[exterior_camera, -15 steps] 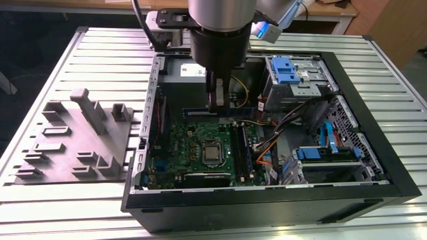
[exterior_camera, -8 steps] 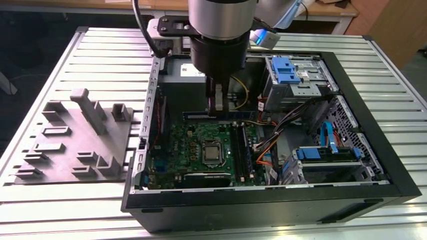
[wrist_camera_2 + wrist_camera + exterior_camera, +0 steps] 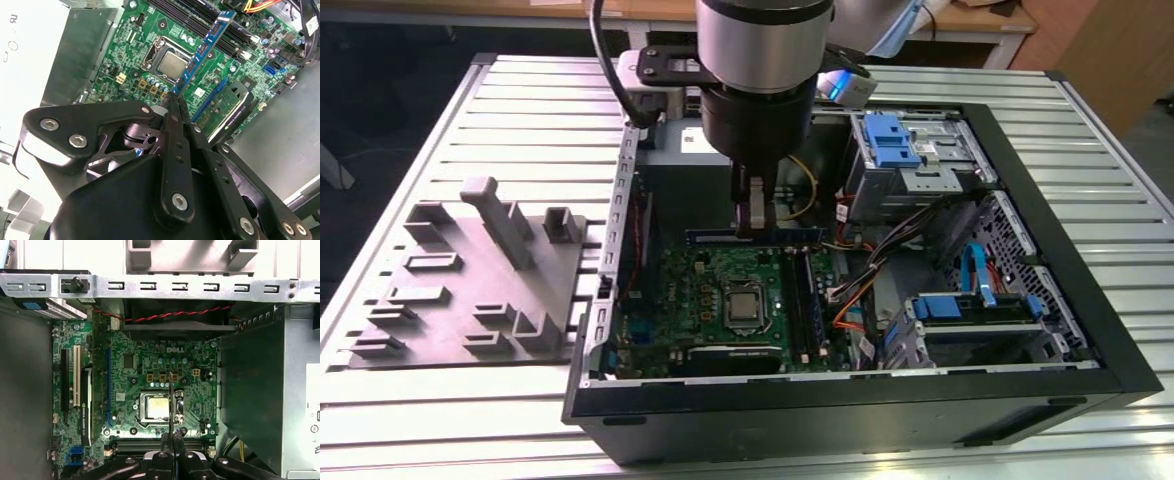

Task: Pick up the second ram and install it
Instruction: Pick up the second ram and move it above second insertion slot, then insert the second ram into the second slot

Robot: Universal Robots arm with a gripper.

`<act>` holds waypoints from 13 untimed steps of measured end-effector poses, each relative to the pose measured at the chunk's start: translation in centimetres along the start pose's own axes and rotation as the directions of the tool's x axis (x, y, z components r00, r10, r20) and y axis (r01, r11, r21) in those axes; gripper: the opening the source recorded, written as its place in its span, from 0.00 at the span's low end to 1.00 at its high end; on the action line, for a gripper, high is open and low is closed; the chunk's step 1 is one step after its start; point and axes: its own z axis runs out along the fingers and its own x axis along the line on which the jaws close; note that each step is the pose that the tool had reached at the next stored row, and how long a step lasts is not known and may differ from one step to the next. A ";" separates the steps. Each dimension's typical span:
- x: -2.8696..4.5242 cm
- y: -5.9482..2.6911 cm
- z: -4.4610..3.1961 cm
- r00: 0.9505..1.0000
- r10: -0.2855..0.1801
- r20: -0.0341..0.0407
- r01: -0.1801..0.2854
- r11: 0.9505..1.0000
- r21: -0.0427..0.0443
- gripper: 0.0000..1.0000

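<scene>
The second ram [image 3: 787,237] is a thin dark-blue strip that hangs inside the open computer case, just above the green motherboard [image 3: 720,280]. My gripper [image 3: 750,230] is shut on it near its middle, coming straight down from above. In the second wrist view the ram [image 3: 202,50] runs out from my gripper [image 3: 174,95] past the processor socket [image 3: 170,62]. The first wrist view has it edge-on [image 3: 171,395], above the socket [image 3: 157,407]. The black memory slots [image 3: 803,300] lie beside the socket, and the ram sits crosswise to them.
Case walls [image 3: 854,390] surround the board. A grey power-supply box [image 3: 250,390] stands at one side. Drive cages with blue tabs [image 3: 907,140] and loose cables [image 3: 867,270] fill the exterior view's right. A grey holder fixture [image 3: 480,270] rests on the slatted table at the left.
</scene>
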 end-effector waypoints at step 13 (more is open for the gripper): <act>0.00 0.00 0.06 1.000 0.000 0.000 0.000 1.000 0.000 0.11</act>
